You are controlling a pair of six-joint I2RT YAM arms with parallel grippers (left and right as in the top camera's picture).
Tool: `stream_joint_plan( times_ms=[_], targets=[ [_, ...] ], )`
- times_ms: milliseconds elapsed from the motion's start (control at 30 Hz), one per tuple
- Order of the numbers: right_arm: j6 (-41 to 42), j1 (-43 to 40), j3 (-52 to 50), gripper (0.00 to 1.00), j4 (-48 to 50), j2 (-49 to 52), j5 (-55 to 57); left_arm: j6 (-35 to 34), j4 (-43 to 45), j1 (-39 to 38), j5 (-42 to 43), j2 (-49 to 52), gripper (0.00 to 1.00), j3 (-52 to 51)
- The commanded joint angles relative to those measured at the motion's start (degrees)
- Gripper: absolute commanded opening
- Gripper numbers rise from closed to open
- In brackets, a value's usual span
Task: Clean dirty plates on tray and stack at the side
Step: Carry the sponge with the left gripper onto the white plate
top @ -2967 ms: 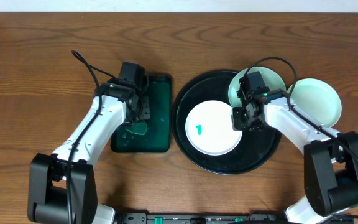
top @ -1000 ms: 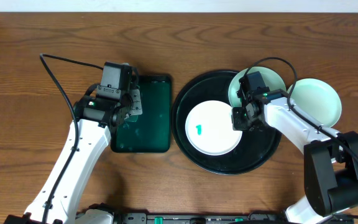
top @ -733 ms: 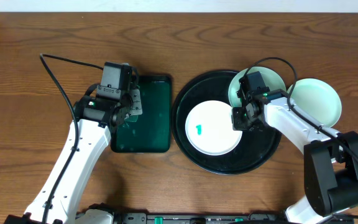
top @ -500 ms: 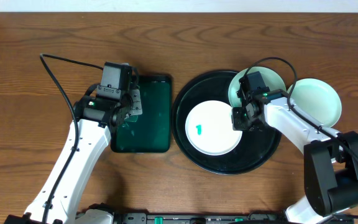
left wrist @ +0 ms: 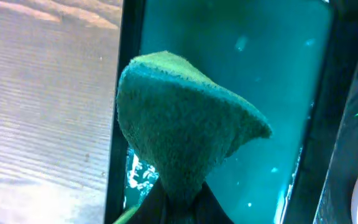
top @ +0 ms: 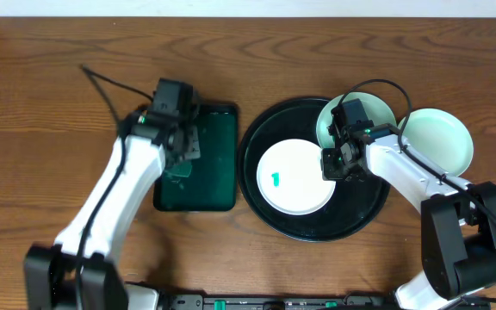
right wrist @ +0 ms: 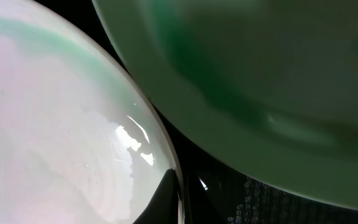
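1. My left jaws are clamping tight on a green cloth [left wrist: 185, 130], holding it over the dark green tray [top: 218, 185].
2. My right jaws are pinching narrowly on the right rim of the white plate [top: 295, 176].
3. That plate is lying flat mid black tray [top: 261, 129], its green smear [top: 275, 179] left of centre. It is round, so no long axis.
4. One mint plate [top: 386, 108] is sitting at the black tray's far right edge, and another mint plate [top: 442, 142] is resting on the table [top: 58, 69] just beside it.
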Motion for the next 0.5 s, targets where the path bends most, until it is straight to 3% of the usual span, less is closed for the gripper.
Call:
stream_joint_plan(
  times_ms=[0, 167, 367, 467],
  targets=[
    [0.0, 0.44, -0.63, 0.01, 0.2, -0.61, -0.28, -0.72, -3.54, 0.9, -0.5, 3.67, 0.08, 10.01],
    [0.0, 0.44, -0.63, 0.01, 0.13, -0.61, -0.28, -0.74, -4.31, 0.83, 1.11, 5.55, 0.07, 12.26],
    [0.0, 0.44, -0.63, 0.01, 0.15, -0.61, -0.28, -0.79, -4.31, 0.55, 17.44, 5.62, 0.07, 11.93],
    [0.0, 0.44, -0.63, 0.01, 0.15, -0.61, -0.28, -3.37, -3.91, -0.79, 20.55, 5.62, 0.07, 11.74]
  ],
)
